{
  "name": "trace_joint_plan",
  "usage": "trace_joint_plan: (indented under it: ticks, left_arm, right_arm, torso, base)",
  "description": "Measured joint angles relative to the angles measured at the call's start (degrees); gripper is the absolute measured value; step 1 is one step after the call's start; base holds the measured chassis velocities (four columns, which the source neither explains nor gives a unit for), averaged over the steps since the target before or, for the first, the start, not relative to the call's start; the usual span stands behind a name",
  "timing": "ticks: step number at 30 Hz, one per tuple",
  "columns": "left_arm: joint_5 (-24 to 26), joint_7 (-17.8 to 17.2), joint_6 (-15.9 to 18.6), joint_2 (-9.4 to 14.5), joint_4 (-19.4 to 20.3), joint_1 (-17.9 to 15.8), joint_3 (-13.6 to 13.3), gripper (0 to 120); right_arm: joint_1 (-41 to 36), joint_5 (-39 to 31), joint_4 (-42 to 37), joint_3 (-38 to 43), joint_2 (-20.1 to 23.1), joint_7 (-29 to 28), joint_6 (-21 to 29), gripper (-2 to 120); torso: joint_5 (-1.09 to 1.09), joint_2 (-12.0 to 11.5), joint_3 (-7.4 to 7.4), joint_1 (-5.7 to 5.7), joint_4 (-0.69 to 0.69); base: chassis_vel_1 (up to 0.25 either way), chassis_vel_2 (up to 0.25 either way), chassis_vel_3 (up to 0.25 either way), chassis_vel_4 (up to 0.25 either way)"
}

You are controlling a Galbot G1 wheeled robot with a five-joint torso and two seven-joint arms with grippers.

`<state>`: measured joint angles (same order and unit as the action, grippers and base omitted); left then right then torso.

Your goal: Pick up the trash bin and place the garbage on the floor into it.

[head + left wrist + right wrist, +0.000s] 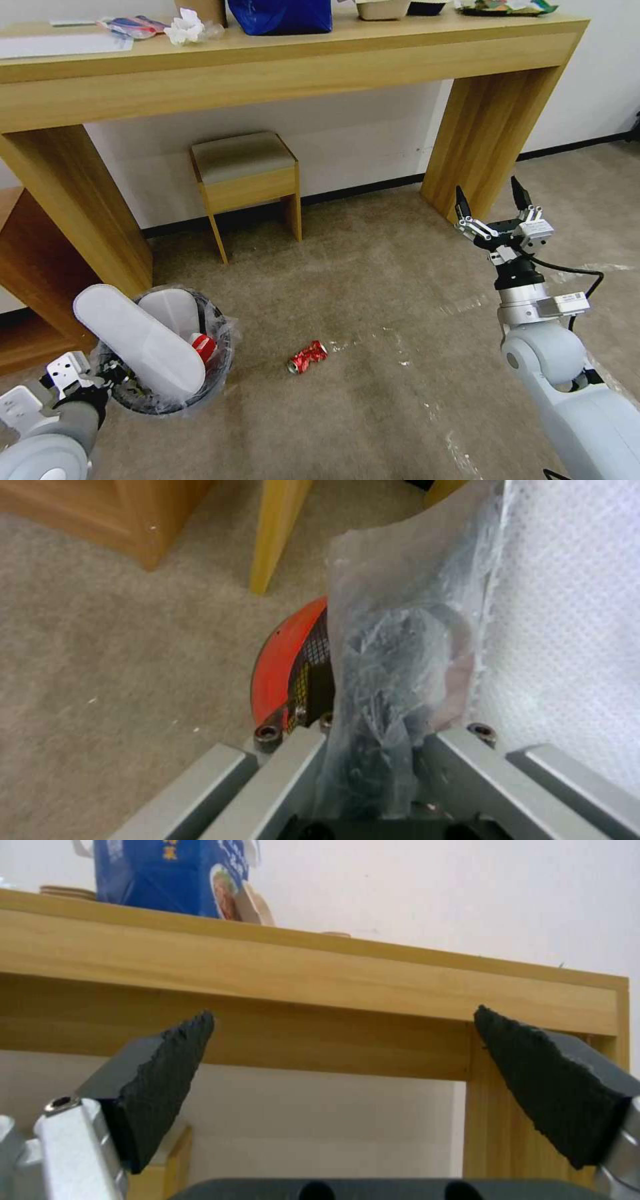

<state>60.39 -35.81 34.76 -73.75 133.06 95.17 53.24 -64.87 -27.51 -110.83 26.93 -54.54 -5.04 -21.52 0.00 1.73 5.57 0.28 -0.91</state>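
Observation:
The trash bin [167,402] hangs at the lower left of the head view, lined with a crinkled clear bag. My left gripper [107,377] is shut on its near rim. The left wrist view shows that gripper [373,735] clamped on the bag and on the bin's dark rim. Two long white insoles [140,340] stick up out of the bin, and a red-white cup [203,347] lies inside. A crushed red can [307,357] lies on the beige carpet [373,300] just right of the bin. My right gripper [492,198] is raised at the right, open and holding nothing [343,1040].
A long wooden console table [280,73] stands against the wall, its right leg [487,127] behind my right gripper. A small stool [243,173] sits beneath it, and a wooden shelf unit [30,293] stands at the left. Worn tape marks cross the carpet.

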Motion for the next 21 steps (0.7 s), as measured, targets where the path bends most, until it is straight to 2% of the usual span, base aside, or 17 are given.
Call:
trace_joint_plan:
  ticks: [9, 21]
  left_arm:
    - [1.9, -1.1, 0.0, 0.0, -0.4, -1.0, -0.6, 0]
    - [4.1, -3.8, 0.8, 0.7, -1.3, -1.3, -0.2, 0]
  right_arm:
    - [0.6, -0.3, 0.7, -0.3, 0.4, 0.2, -0.4, 99]
    - [1.5, -0.4, 1.5, -1.4, 0.4, 0.5, -0.7, 100]
  torso:
    - [0.0, 0.0, 0.01, 0.0, -0.01]
    - [0.0, 0.0, 0.0, -0.01, 0.0]
  base:
    - [-0.097, 0.089, 0.086, -0.091]
    - [-0.005, 0.007, 0.006, -0.01]
